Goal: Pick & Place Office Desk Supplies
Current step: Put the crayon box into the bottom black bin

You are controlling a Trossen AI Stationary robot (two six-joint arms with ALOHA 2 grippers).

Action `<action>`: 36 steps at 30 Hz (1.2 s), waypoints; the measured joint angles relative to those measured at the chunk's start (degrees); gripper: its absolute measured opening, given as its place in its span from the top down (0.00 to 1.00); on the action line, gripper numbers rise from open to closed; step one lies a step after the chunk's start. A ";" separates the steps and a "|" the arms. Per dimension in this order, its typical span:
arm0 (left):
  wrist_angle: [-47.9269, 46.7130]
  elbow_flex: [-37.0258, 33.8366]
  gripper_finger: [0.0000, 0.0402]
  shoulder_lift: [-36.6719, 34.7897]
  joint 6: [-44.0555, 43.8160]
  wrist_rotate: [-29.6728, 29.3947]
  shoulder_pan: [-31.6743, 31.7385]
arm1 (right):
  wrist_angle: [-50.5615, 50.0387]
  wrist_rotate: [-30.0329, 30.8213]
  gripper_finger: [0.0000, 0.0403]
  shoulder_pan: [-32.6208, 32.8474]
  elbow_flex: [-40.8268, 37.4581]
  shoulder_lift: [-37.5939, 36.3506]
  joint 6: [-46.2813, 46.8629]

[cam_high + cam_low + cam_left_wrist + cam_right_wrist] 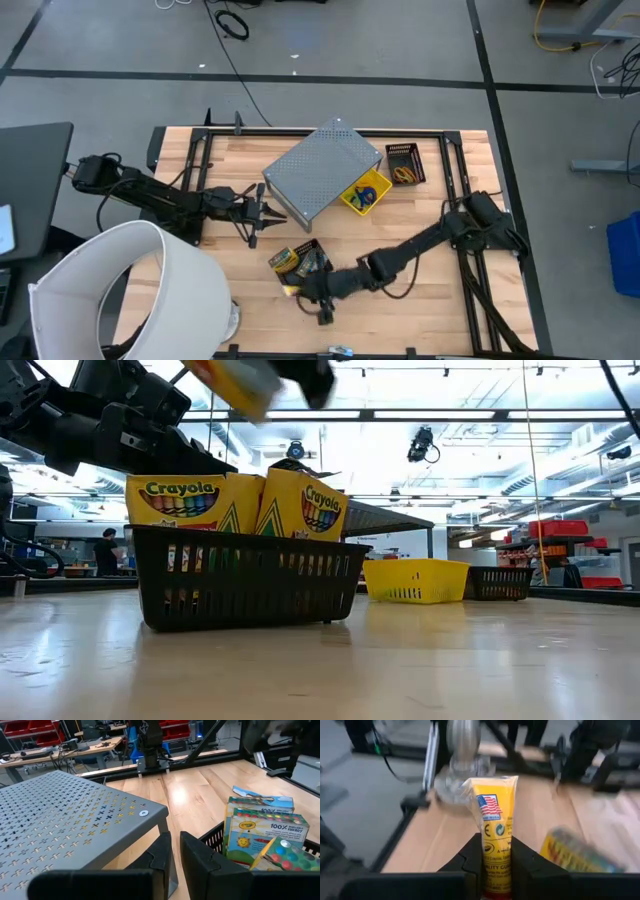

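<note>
**Operator:** Checking progress: what do you see?

**Technician:** You see the right claw (497, 865) clamped on a yellow packet (496, 825), held above the bench (420, 305) beside the black basket (245, 585), which holds two boxes. Placement remains.

**Operator:** And the left claw (175, 852)?

**Technician:** Nearly together, empty, near the grey stand (320, 170). The right wrist view shows the grip.

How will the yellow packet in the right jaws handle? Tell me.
Likely stiff: the yellow packet stands straight out of the right gripper. Probably light, being small. It may pivot, since it is pinched only at one end.
</note>
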 joint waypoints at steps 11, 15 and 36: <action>0.01 0.00 0.88 0.00 -0.19 0.00 0.00 | 10.64 -10.73 0.87 -7.64 0.07 2.69 -5.31; -0.01 0.00 0.88 0.00 -0.19 -0.06 0.00 | 10.18 -12.61 0.87 -8.78 0.07 5.04 -7.64; -0.90 0.07 0.88 0.02 -0.17 -0.21 0.02 | 12.67 -23.62 0.87 -12.23 0.07 9.79 -9.84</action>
